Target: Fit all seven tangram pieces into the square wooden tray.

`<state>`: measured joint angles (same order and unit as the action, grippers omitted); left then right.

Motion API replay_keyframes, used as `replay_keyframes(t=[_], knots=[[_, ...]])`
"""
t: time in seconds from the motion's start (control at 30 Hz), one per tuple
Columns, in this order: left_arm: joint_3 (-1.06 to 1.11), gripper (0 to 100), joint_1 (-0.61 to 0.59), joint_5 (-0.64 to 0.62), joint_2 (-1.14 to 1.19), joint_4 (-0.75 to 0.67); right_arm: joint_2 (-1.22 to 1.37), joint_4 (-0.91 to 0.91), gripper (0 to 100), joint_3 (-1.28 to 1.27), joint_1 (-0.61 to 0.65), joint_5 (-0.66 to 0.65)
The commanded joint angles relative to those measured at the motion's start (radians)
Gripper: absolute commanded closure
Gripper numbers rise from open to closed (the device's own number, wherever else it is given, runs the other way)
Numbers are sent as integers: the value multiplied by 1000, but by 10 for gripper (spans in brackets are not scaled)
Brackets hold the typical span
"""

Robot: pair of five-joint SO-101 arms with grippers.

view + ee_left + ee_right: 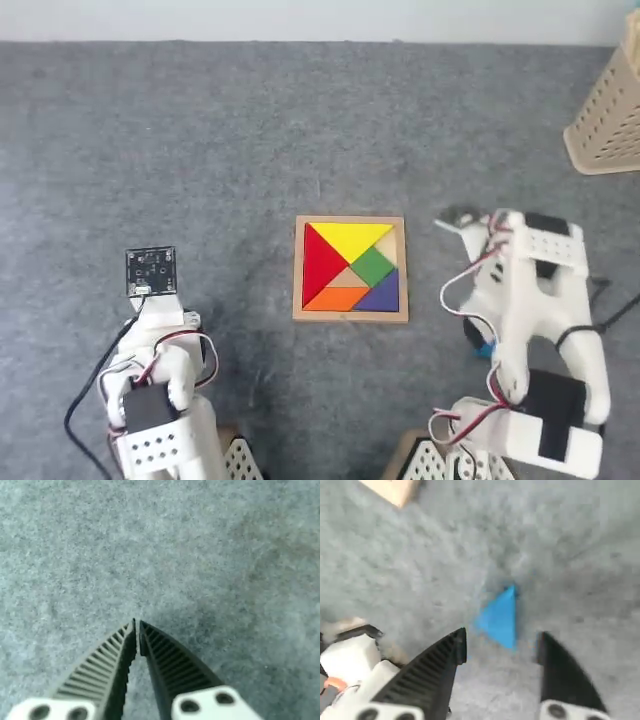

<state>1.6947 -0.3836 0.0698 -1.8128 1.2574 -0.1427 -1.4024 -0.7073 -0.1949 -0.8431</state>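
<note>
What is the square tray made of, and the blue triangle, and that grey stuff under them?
The square tray looks like pale bare wood: its rim is light tan and matt. The blue triangle is probably painted wood, flat and sharp-edged, though plastic is possible. The grey surface looks like felt or short carpet: fuzzy and speckled.

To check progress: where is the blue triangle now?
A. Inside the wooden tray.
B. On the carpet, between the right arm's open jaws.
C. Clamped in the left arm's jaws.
B: the blue triangle lies on the grey carpet between the right arm's open jaws, outside the wooden tray.
</note>
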Motion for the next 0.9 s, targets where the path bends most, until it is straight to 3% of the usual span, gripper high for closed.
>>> replay_keyframes(t=[0.0,0.17,0.33,0.57,0.87], knots=[[-10,987,3,-9,-14,6,-19,147,720,-109,-61,-69],[-10,987,3,-9,-14,6,-18,308,719,-221,-31,-49],[-10,987,3,-9,-14,6,-19,328,728,-229,7,3],[-10,987,3,-9,-14,6,-16,418,985,-143,7,187],[-10,987,3,-9,-14,6,-16,302,983,109,30,310]])
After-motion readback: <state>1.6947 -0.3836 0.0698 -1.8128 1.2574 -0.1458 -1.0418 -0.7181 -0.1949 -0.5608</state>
